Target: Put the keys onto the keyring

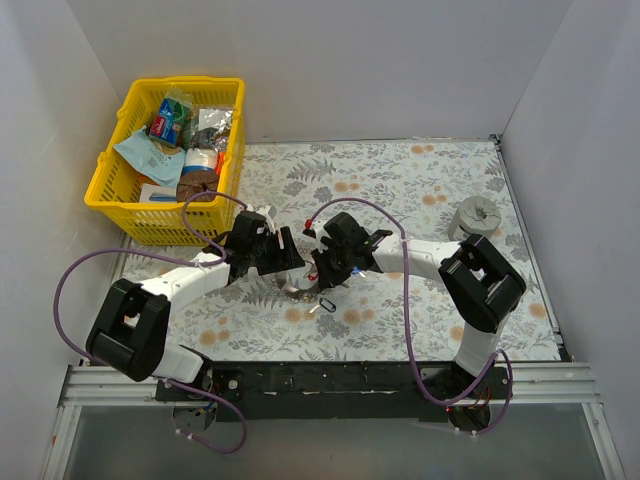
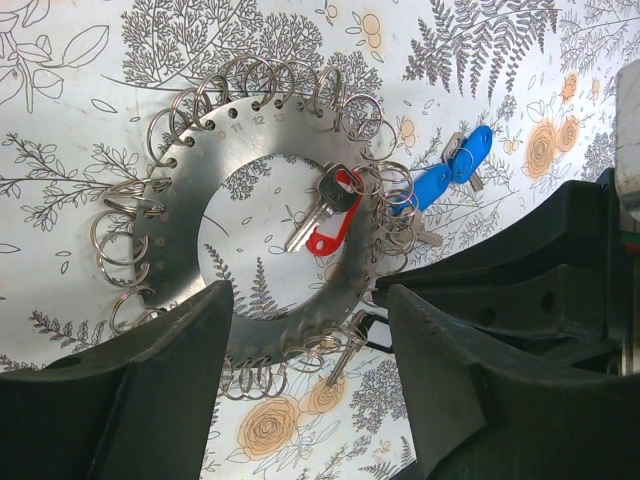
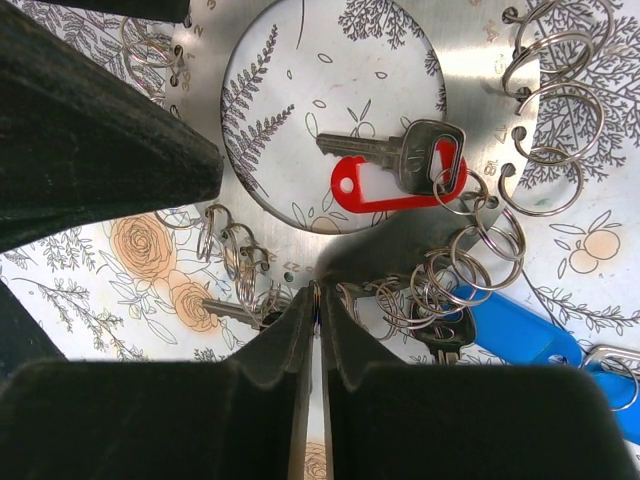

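Right pincer (image 3: 318,297) on keyring (image 3: 475,80) rim

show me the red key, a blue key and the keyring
red key (image 3: 425,152): right wrist view, on its silver head beside the red tag.
blue key (image 2: 432,186): left wrist view, middle of the lower blue tag.
keyring (image 2: 171,238): left wrist view, flat metal band on its left side.

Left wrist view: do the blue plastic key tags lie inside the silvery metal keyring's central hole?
No, the blue plastic key tags lie outside the silvery metal keyring and its rim; only the red-tagged key sits in that hole.
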`<action>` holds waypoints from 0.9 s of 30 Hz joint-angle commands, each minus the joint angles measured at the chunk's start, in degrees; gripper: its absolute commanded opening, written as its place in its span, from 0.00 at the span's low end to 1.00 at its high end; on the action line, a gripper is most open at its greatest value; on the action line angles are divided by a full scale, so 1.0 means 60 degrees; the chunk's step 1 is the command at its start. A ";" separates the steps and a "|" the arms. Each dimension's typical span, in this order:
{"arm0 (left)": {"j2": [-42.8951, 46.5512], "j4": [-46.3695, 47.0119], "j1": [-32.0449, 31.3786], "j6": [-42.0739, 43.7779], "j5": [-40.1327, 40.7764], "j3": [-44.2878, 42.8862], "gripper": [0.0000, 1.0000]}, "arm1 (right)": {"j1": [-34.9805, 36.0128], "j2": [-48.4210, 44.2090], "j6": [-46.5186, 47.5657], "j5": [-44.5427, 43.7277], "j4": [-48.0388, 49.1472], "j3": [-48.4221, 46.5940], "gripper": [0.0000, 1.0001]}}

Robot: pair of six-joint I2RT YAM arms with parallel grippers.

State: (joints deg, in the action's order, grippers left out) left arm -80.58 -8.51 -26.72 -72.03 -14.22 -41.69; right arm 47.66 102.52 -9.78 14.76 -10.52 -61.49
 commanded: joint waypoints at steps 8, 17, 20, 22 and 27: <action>0.0290 0.0130 0.0044 -0.0007 -0.0076 0.0050 0.63 | 0.0055 -0.0094 0.0151 0.0234 0.0215 -0.0035 0.01; 0.0363 0.0159 0.0044 -0.0021 0.0026 0.0049 0.63 | 0.0055 -0.1763 -0.0084 -0.0659 0.2804 0.2073 0.01; 0.0377 0.0232 0.0030 -0.0065 -0.0018 0.0166 0.63 | 0.0055 -0.2086 -0.0215 -0.0820 0.3378 0.2996 0.01; 0.0378 0.0247 0.0044 -0.0051 -0.0047 0.0196 0.63 | 0.0055 -0.2116 -0.0274 -0.0820 0.3512 0.3333 0.01; 0.0407 0.0247 0.0044 -0.0036 -0.0033 0.0225 0.63 | 0.0055 -0.2291 -0.0333 -0.0557 0.3351 0.3540 0.07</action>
State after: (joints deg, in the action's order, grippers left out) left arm -80.58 -7.70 -26.72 -72.34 -14.20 -40.73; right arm 47.70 90.50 -11.44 11.03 7.86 -41.67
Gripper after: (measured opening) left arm 0.626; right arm 0.025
